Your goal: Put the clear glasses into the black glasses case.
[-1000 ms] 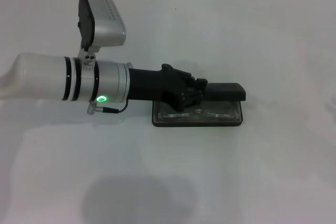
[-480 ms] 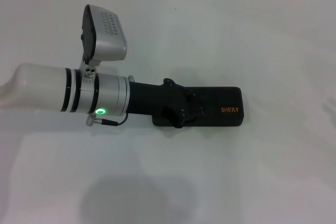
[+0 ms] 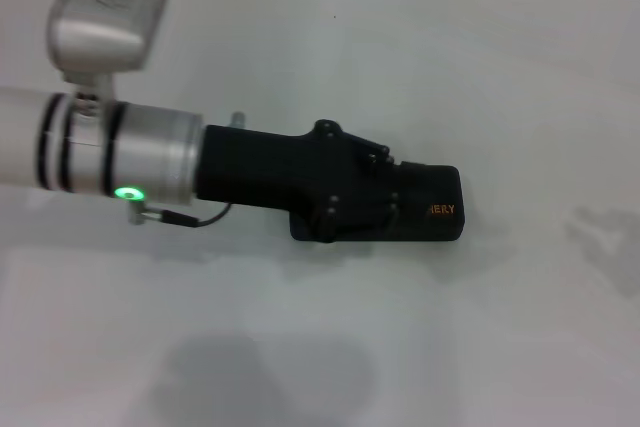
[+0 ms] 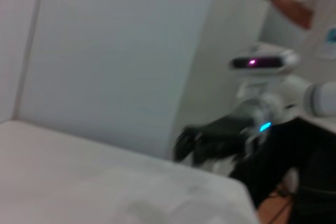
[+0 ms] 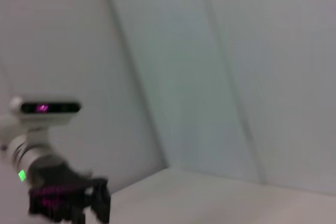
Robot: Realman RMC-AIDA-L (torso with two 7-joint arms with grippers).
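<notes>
One case (image 3: 430, 209) lies shut on the white worktop (image 3: 400, 347) in my head view. It is black with orange letters on the lid. My left hand (image 3: 385, 192) sits over the left part of the lid, and my left arm reaches in from the left. I cannot tell if its fingers are apart or together. I cannot see the glasses, because the lid is down. My right hand does not show here.

My left wrist view looks off across the worktop (image 4: 79, 182) to a pale wall. My right hand (image 4: 191, 145) shows far off past the edge, too blurry to read.

My right wrist view shows the wall and a corner of the worktop (image 5: 210, 198). My left hand (image 5: 79, 203) is far off and blurry.
</notes>
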